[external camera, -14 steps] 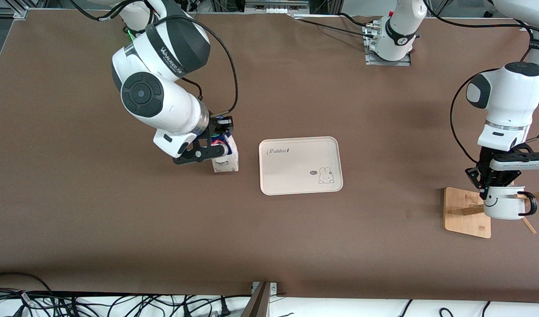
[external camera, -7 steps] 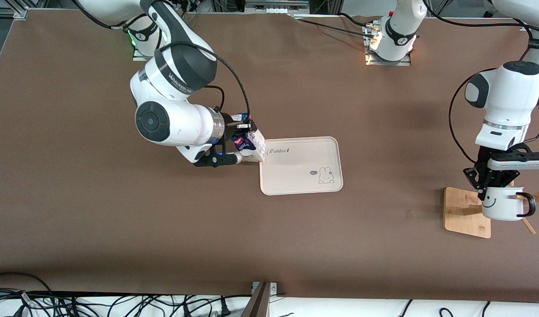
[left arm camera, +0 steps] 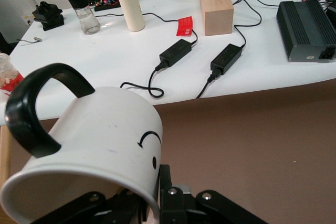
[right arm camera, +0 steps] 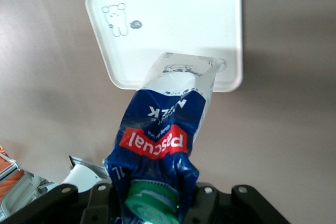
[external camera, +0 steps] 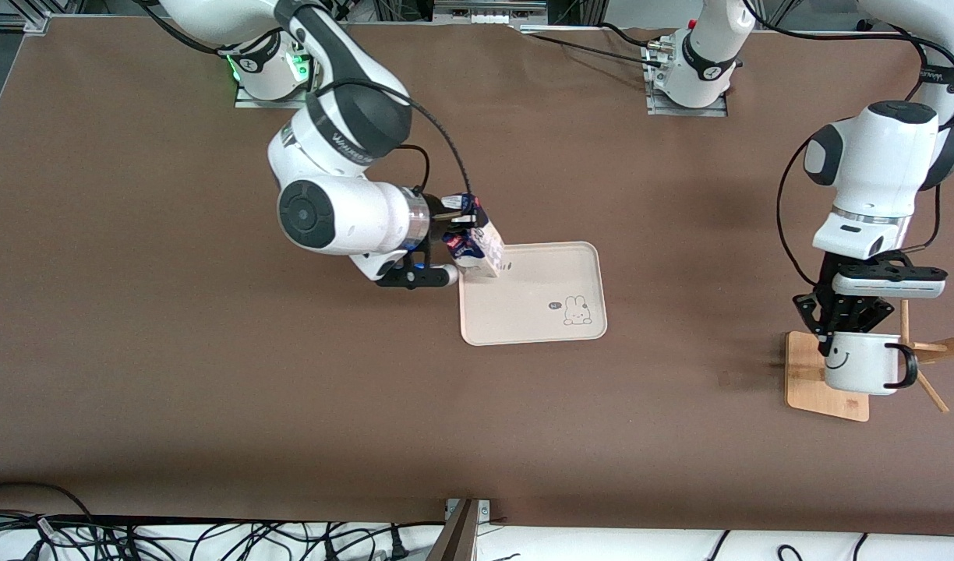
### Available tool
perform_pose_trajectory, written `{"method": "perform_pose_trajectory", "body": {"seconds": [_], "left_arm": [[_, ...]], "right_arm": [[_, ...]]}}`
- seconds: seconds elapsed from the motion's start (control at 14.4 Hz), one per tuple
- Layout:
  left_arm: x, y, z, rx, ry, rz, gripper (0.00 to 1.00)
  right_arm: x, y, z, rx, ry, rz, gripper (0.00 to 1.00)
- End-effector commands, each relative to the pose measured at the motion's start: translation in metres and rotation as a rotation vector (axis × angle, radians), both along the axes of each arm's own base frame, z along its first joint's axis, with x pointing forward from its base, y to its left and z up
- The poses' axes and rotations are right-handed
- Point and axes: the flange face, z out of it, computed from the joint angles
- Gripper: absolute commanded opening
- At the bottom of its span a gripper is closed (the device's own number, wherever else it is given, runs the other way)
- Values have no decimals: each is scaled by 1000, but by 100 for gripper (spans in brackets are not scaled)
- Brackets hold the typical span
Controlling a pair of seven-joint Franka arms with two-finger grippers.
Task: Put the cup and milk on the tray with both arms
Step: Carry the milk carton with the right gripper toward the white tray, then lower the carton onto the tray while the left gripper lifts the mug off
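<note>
Two arms are engaged, each carrying one item. The right arm (external camera: pixel 333 148) reaches from its base at the top of the table and bends down toward the centre, its wrist turned so that the right gripper (external camera: pixel 455 234) points mostly down, tipped toward the tray (external camera: pixel 531 312). Its fingers are clamped on the dark blue top of the milk (external camera: pixel 481 245), which hangs tilted in the air over the tray corner that lies toward the right arm's end and farther from the front camera; the carton's base hides part of the lettering there. In the right wrist view the milk (right arm camera: pixel 165 140) shows its green cap between the fingers and its base over the tray (right arm camera: pixel 173 19) rim. The left arm (external camera: pixel 874 171) comes down at a slant at its own end of the table, and the left gripper (external camera: pixel 839 331) is closed on the rim of the cup (external camera: pixel 859 362). The cup hangs over the wooden rack (external camera: pixel 824 378), smiley face toward the table centre and black handle toward the table's edge; whether it touches the rack pegs cannot be told. In the left wrist view the cup (left arm camera: pixel 100 140) lies tilted, mouth toward the lens. The tray lies flat at mid-table, its bunny drawing (external camera: pixel 577 310) uncovered, with bare brown table (external camera: pixel 680 234) between it and the rack, well apart.
</note>
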Motion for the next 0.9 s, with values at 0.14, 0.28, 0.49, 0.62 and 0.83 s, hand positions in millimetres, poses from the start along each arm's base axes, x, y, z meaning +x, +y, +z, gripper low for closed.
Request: {"method": "perform_pose_trajectory", "body": {"seconds": [0.14,0.28,0.49,0.62,0.83], "left_arm": [[-1,-54,27,16,141,-58,0],[5,-67,37,33,256,-56,0],[7,-98,48,56,445,-47,0],[8,-107,47,71,513,-50,0],[6,-128,33,93,592,-77,0]], "right_arm": [[-21,41,-24,-79,-68,75,30],[-33,55,-35,-123,-97,115,30],[-26,55,-45,-118,-120,109,30],[-16,51,-46,-98,-152,96,30],[7,32,-50,-90,-220,118,30]]}}
